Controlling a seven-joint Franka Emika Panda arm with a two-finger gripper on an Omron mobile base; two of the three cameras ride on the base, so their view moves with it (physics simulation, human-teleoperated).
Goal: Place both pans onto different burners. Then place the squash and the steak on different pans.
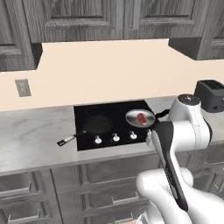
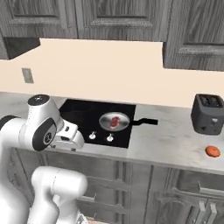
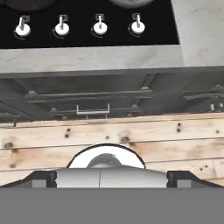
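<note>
Both pans sit on the flat black glass cooktop [image 1: 111,124] right now: the matte black frying pan [image 1: 97,125] on a left burner, its long handle [image 1: 67,140] poking out over the pale grey stone counter [image 1: 30,140], and the shiny silver steel pan [image 2: 114,121] on a burner to its right, handle [image 2: 146,121] pointing toward the dark toaster [image 2: 207,113]. The flat dark-red steak [image 2: 115,121] lies in the silver pan.

So the small roundish orange squash [image 2: 213,151] looks like the piece left. It rests alone on the counter, well apart from the cooktop, in front of the toaster near the counter's front edge.

The white arm's two-finger gripper [image 3: 111,178] hangs low in front of the counter, looking at the white knobs [image 3: 61,29] and the grey drawer fronts [image 3: 92,103] below, with wooden floor planks underneath. Its jaws stand wide apart with nothing between them.

My read on the squash: firm, light, rounded, so liable to roll or squirt out of a shallow pinch. Best taken from above, across its widest middle, with the fingertips reaching below the bulge. It looks small enough for these jaws, and sturdy enough for a firm squeeze.
</note>
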